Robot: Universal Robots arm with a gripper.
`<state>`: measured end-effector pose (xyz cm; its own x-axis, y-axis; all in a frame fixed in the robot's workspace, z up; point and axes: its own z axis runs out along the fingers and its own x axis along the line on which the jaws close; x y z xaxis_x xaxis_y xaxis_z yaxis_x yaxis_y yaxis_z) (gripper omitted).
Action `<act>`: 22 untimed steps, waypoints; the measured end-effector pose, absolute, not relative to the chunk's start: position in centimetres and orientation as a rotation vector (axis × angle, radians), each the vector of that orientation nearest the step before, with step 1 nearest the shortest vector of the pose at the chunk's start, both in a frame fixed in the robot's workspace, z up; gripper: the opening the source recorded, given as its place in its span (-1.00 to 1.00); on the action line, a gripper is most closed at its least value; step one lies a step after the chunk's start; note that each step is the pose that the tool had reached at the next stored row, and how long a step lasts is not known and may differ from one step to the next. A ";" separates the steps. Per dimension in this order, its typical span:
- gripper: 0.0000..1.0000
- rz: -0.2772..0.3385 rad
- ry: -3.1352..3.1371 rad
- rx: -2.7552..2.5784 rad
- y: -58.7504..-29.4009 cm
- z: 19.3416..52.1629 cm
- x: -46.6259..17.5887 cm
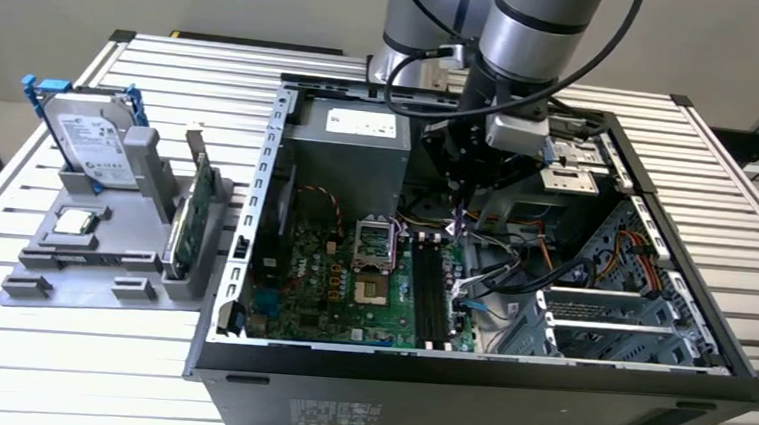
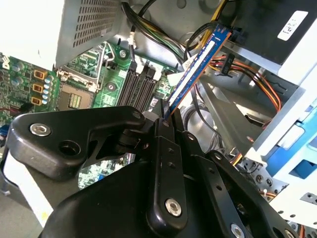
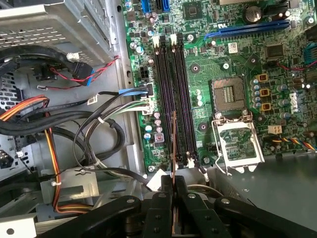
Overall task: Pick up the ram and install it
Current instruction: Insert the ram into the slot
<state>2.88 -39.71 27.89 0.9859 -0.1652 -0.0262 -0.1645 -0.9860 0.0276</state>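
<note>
Above the open case, the gripper [image 2: 163,121] pinches the ram [image 2: 195,69] by one end, upper middle of the second wrist view. Pickup looks done; the black slots [image 3: 173,99] sit unfilled.

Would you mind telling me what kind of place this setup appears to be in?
Probably a robotics lab or test bench for computer assembly: an open computer case lies on a slatted metal table, with spare parts in a grey holder.

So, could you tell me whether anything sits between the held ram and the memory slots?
Nothing visible does. The gripper holds the ram above the black slots, which look empty; the cables lie off to one side of them.
</note>
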 end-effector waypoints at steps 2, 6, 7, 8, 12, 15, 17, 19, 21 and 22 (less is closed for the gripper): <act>-1.00 -0.044 -0.259 3.105 -39.7 27.9 2.9; -1.00 -0.044 -0.264 3.105 -39.7 27.8 2.9; -1.00 -0.044 -0.266 3.104 -39.7 27.8 2.9; -1.00 -0.044 -0.267 3.104 -39.7 27.7 2.9; -1.00 -0.044 -0.272 3.104 -39.7 27.7 2.9; -1.00 -0.044 -0.274 3.104 -39.7 27.6 2.9; -1.00 -0.044 -0.275 3.104 -39.7 27.5 2.9; -1.00 -0.044 -0.276 3.104 -39.7 27.4 2.9; -1.00 -0.044 -0.277 3.104 -39.7 27.3 2.9; -1.00 -0.044 -0.277 3.104 -39.7 27.3 2.9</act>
<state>2.88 -39.71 27.31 0.9838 -0.1773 -0.0262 -0.1766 -0.9839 0.0278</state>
